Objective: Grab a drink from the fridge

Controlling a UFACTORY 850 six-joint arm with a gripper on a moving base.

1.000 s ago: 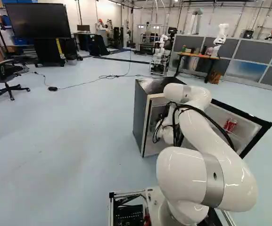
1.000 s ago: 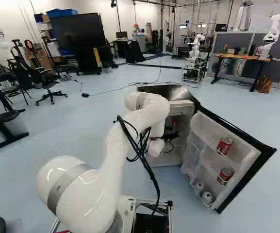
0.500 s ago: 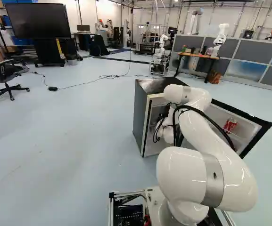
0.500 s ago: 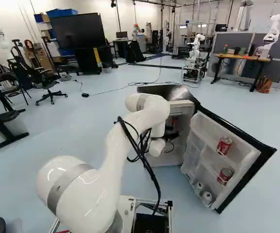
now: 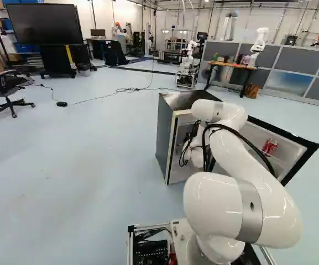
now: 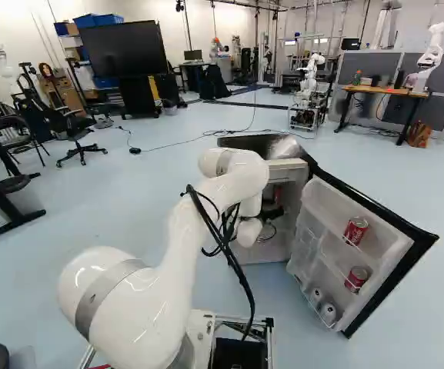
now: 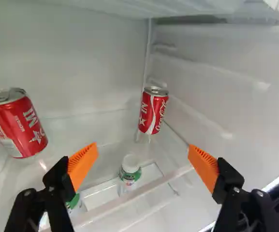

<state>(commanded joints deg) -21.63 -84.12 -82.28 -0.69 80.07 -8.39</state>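
Inside the open fridge point(image 5: 165, 132), my gripper point(image 6: 274, 213) is partly hidden behind the arm in the right base view. In the wrist view the gripper point(image 7: 143, 158) stands wide open, nothing between its orange pads. Ahead of it a red can point(image 7: 153, 111) stands upright in the back corner. A nearer red can point(image 7: 14, 124) stands beyond the left finger's side, clear of it. A white-capped bottle point(image 7: 130, 169) shows lower down, between the fingers' lines; another green-labelled bottle is partly hidden by a finger.
The fridge door point(image 6: 391, 265) stands open on the right, with an upper red can point(image 6: 355, 230), a lower red can point(image 6: 356, 278) and white-topped items point(image 6: 328, 312) on its racks. A side wall point(image 7: 236, 96) rises beside the gripper. Another robot point(image 6: 309, 88) stands far behind.
My wrist and gripper have shifted very slightly inside the fridge, toward the right of the right base view. The base, door and door cans stand as before.
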